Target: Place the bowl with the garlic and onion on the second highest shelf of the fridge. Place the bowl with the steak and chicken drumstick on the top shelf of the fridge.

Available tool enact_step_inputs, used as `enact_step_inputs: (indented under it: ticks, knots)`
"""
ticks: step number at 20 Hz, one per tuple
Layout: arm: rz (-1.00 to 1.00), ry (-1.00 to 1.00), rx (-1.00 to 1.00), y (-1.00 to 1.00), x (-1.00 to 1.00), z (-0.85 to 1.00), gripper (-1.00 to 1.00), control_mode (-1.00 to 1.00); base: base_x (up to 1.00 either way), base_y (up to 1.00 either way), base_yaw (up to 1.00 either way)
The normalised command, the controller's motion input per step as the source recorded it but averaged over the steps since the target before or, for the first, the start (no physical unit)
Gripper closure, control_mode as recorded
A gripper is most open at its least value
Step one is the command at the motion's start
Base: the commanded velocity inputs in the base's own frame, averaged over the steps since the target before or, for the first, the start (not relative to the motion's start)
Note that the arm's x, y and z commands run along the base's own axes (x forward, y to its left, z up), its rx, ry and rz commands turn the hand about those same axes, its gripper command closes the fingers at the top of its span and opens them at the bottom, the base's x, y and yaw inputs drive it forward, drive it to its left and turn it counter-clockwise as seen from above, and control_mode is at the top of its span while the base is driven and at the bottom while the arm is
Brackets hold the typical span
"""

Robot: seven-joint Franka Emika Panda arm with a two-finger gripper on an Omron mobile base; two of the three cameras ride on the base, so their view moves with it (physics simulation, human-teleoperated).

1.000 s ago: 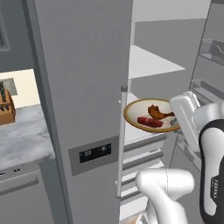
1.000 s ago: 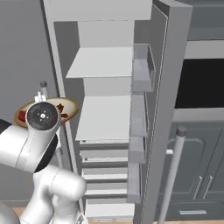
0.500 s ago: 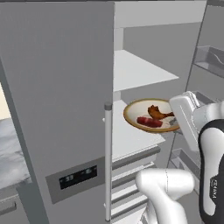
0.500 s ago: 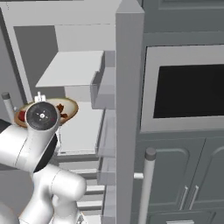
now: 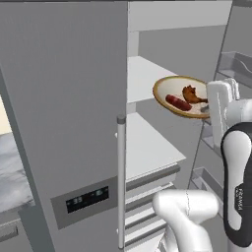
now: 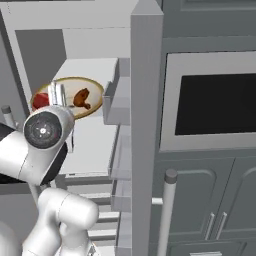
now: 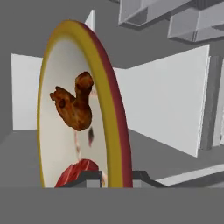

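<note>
Raised since earlier, the bowl (image 5: 183,97) carries steak (image 5: 177,102) and drumstick (image 5: 194,94); gripper (image 7: 110,177) fingers pinch its rim.

— What's getting hidden on my feeds?
— My arm is covering the near rim of the bowl (image 5: 165,88) and part of the steak (image 6: 41,99).
— And up close?
— The frame's bottom is cutting off the steak (image 7: 78,173); the gripper (image 7: 114,178) fingertips are barely showing.

Dark wall oven (image 6: 215,105) beside grey cabinet doors (image 6: 210,210)
</note>
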Motion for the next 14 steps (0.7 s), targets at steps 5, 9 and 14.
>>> enact_step_inputs:
  ticks: [5,9,14]
  knots:
    - [-0.15,0.03,0.01,0.16,1.0,0.25,1.0,-1.0,0.0,0.0,0.0]
    - [-0.02,0.1,0.0,0.15,1.0,0.0,1.0,-1.0,0.0,0.0,0.0]
    - [0.0,0.11,0.0,0.1,1.0,0.0,1.0,-1.0,0.0,0.0,0.0]
